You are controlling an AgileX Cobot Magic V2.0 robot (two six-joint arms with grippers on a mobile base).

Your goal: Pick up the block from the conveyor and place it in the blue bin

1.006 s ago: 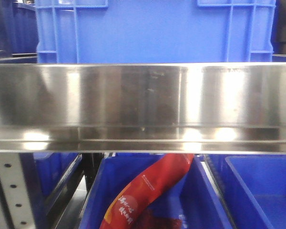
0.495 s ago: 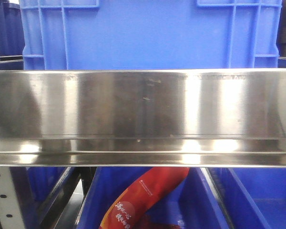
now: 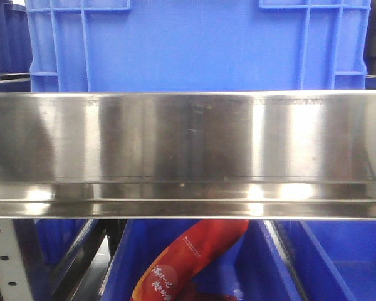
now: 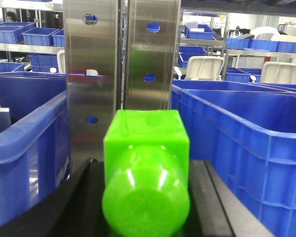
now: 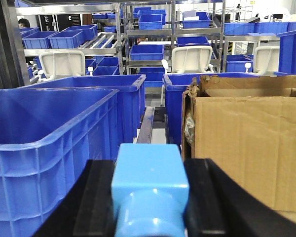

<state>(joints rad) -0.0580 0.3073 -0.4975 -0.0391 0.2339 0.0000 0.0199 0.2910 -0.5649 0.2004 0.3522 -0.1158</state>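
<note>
Green block [image 4: 145, 143], a cube with a rounded end toward the lens, is pinched between the dark fingers [image 4: 84, 197] of the left gripper [image 4: 145, 170]. It sits between a left-hand bin [image 4: 24, 143] and a right-hand bin [image 4: 246, 133], both blue. Perforated steel uprights [image 4: 91, 74] stand just behind it.

Right wrist view: a light blue block [image 5: 149, 173] of like shape is clamped by the right gripper [image 5: 150, 165], whose black fingers [image 5: 96, 197] press on both sides. A blue bin [image 5: 54, 128] lies to its left and a cardboard box [image 5: 246, 148] to its right.

Front view: a steel beam [image 3: 188, 144] spans the frame, with a blue crate [image 3: 194, 44] above it and a red packet [image 3: 188, 257] in a lower bin [image 3: 122, 263] beneath.
</note>
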